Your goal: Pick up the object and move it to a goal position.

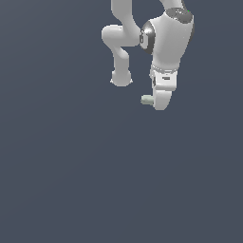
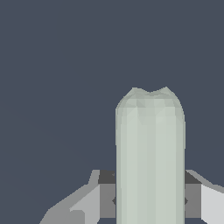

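between the hand's fingers, the gripped object, open grey floor all around

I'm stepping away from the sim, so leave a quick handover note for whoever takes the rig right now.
Pincer: shut on the object, as far as the views show; the wrist view has the fingers flanking it on both sides.
Object: small pale grey-green bar, sticking out of the pincer toward the exterior view's left.
Done: the grasp appears made. Whether the object is lifted cannot be judged against the plain background.
Left: carry it to the goal position. No goal marker shows in either view, so check the target before moving.
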You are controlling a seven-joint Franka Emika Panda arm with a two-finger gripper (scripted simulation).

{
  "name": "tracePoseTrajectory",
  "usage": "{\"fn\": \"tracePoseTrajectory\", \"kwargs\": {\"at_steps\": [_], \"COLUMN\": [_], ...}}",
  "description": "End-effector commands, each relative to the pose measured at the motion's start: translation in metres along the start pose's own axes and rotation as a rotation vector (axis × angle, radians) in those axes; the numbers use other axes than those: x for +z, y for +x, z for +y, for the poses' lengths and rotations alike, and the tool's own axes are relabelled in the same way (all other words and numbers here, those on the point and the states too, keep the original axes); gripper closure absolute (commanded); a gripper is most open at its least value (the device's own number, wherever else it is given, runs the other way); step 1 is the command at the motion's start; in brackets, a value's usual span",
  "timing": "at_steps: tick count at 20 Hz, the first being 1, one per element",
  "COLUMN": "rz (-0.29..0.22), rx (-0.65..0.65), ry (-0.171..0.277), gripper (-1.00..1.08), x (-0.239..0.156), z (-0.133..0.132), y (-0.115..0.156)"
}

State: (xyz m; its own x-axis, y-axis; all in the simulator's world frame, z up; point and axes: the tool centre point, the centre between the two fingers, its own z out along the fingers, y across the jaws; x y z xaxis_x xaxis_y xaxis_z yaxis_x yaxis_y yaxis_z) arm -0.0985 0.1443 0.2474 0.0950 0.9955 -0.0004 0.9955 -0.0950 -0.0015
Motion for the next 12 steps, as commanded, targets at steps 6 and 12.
{"fn": "tracePoseTrajectory", "kwargs": {"at_steps": [6,12], "rz": [0.001,0.001], "rx": [0.004,0.006], "ry": [0.000,-0.001], "gripper": [1.08,1.08], "x": [-0.057,-0.084], "z": [-0.003,-0.002], "y": [0.056,0.082]}}
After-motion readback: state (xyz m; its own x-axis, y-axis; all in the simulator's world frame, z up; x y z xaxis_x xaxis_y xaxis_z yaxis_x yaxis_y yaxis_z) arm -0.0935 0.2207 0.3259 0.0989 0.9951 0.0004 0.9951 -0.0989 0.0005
